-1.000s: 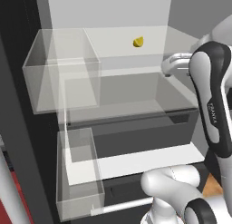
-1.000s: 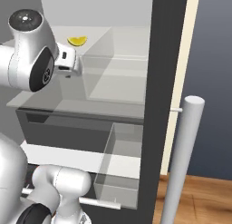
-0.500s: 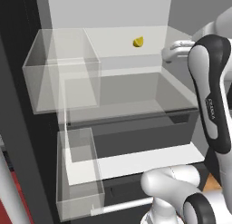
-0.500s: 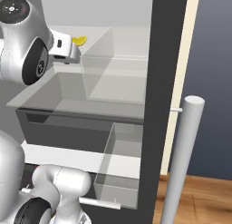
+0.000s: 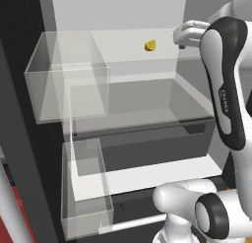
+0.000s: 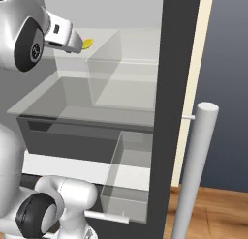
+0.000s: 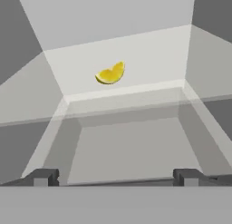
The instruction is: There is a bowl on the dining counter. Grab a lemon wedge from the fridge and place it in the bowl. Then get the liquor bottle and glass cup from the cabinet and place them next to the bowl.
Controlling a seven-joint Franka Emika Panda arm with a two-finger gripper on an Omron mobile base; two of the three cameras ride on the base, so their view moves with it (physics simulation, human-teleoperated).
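The fridge (image 5: 118,11) stands open in front of me, pale inside. A tiny bright yellow lemon wedge (image 5: 150,45) (image 6: 87,43) lies on its upper shelf, towards the back. In the hand view the lemon wedge (image 7: 110,74) sits ahead and slightly left of centre, well beyond my fingertips. My gripper (image 7: 115,177) is open, with its two dark tips far apart and nothing between them. My hand (image 5: 186,34) hovers at shelf height just right of the wedge, apart from it, and the hand (image 6: 63,34) is close in front of it in the right base view.
A clear bin (image 5: 69,79) sits at the left of the shelf, over a wide clear drawer (image 5: 147,104). Another clear bin (image 5: 86,188) hangs lower left. The dark grey fridge door (image 6: 179,88) with its pale bar handle (image 6: 196,175) stands open on the right.
My arm has lifted the hand slightly, up to the level of the lemon wedge. The jaws have stayed open and the wedge has not moved.
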